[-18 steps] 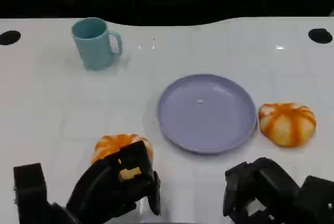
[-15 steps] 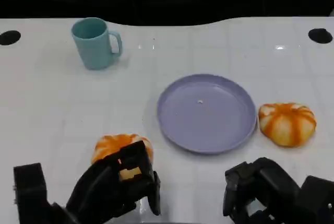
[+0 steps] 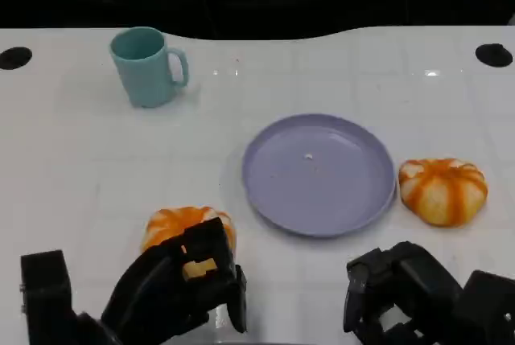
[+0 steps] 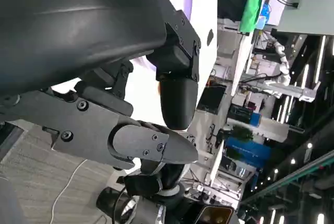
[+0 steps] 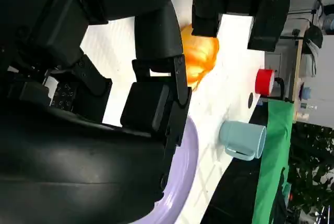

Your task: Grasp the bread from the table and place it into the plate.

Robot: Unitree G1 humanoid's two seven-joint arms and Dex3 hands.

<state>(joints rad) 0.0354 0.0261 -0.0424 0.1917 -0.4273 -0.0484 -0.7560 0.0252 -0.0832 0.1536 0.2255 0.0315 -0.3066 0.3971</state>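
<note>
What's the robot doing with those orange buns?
It's meant to put bread on the purple plate, which has nothing on it yet. Its left hand hovers at one orange bun near the table's front edge, fingers nearly closed, not clearly gripping it. Its right hand holds nothing. Another bun sits right of the plate, and a teal mug stands farther back.

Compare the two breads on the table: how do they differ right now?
The left bread lies partly hidden behind the left hand; the right bread sits fully exposed. The left lies apart from the purple plate; the right sits beside its rim. Both are round, orange with white stripes.
</note>
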